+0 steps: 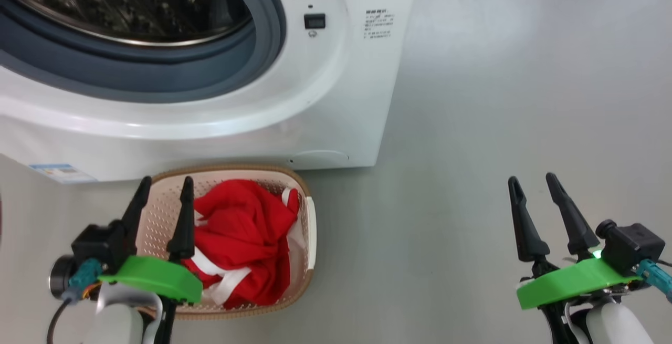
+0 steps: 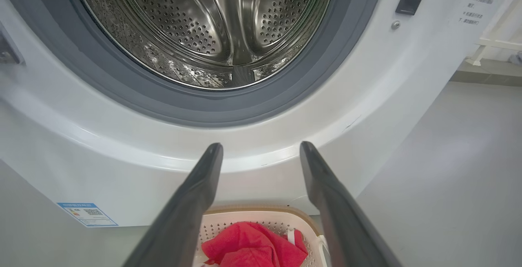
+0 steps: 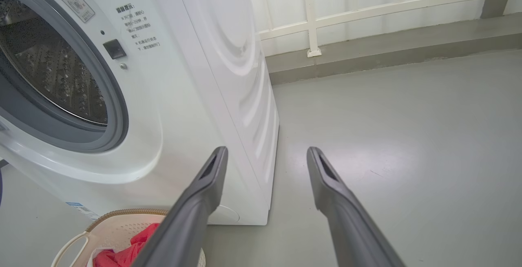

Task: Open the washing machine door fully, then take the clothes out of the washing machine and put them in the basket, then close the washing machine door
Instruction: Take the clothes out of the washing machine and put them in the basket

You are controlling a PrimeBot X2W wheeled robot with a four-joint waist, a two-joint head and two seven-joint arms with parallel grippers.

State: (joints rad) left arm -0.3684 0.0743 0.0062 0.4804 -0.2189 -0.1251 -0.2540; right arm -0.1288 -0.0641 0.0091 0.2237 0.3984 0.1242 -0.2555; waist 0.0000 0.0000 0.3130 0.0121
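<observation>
The white washing machine (image 1: 325, 97) stands open-mouthed, its grey gasket and bare steel drum (image 2: 212, 26) showing. Its door is out of view. On the floor in front sits the cream basket (image 1: 311, 228) with the red clothes (image 1: 247, 239) with white bands piled inside. My left gripper (image 1: 164, 186) hovers open over the basket's left part, empty; in its wrist view the left gripper (image 2: 261, 153) points at the machine's lower front, the clothes (image 2: 253, 246) below. My right gripper (image 1: 533, 181) is open and empty over bare floor, far right of the basket (image 3: 114, 226).
Grey floor (image 1: 499, 97) stretches to the right of the machine. A white railing (image 3: 310, 22) and low kerb run along the back behind it. A blue label (image 1: 60, 172) sits low on the machine's front.
</observation>
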